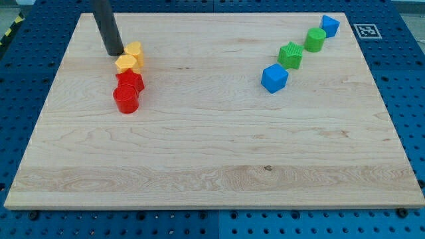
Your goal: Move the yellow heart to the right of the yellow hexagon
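Two yellow blocks touch each other near the board's upper left. The upper one (135,51) looks like the heart. The lower-left one (125,64) looks like the hexagon. My tip (115,53) stands just left of the upper yellow block and just above the lower one, touching or nearly touching both. The dark rod rises from the tip to the view's top.
A red star-like block (131,81) sits right below the yellow pair, with a red cylinder (125,99) below it. At the upper right, a diagonal row holds a blue cube (274,78), a green star-like block (290,55), a green cylinder (315,40) and a blue block (330,25). All lie on the wooden board (212,153).
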